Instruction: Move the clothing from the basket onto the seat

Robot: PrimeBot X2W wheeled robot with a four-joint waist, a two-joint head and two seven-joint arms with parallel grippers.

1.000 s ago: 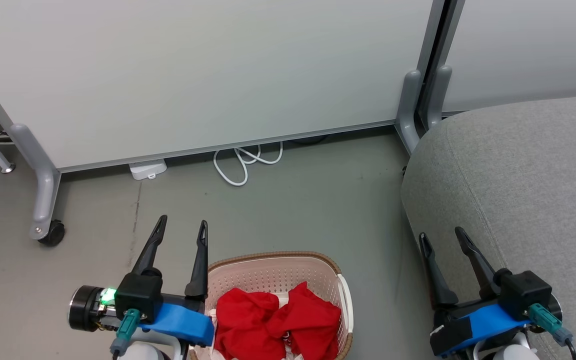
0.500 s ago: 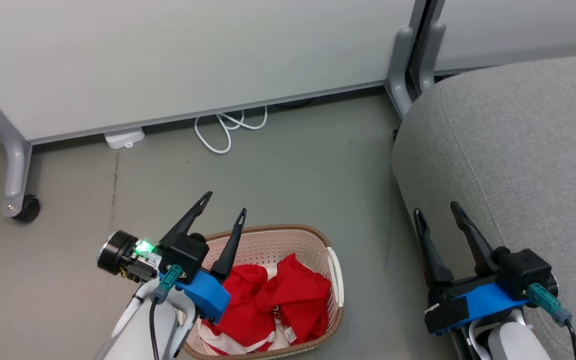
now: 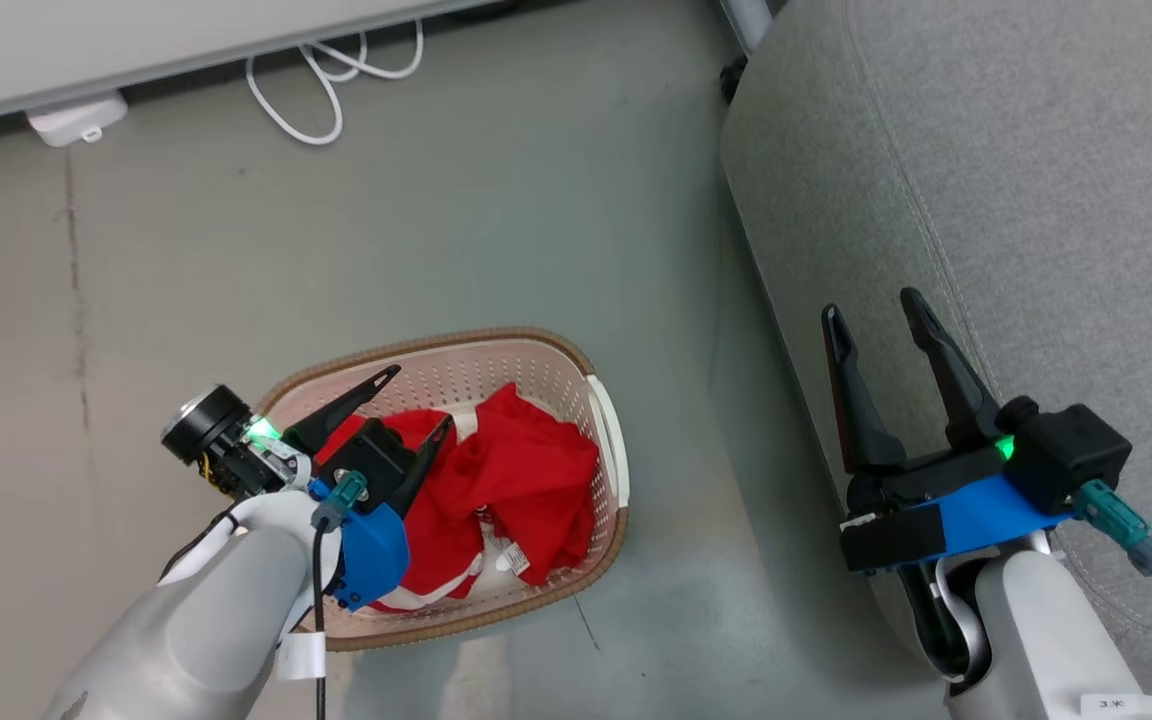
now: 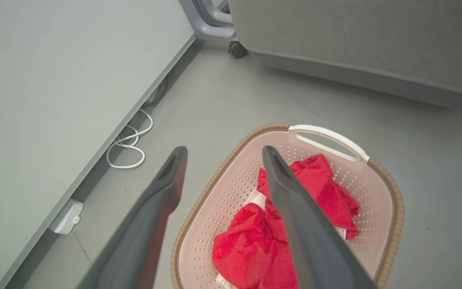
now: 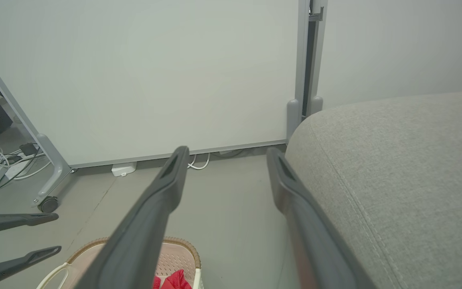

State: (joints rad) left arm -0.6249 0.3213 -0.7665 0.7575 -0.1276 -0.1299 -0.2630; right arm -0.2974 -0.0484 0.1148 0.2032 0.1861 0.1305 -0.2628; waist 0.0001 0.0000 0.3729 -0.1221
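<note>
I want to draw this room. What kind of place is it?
Probably an office or test room dressed up like a home: white partition panels on wheels, a loose white cable on bare grey floor, plus a grey sofa seat and a laundry basket.

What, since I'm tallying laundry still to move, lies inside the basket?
Crumpled red clothing with white trim fills most of the basket; bare perforated plastic shows beside it. Whatever lies beneath the pile is hidden.

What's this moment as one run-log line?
left end effector: open, over basket | red clothing: in basket | right end effector: open, by sofa seat
</note>
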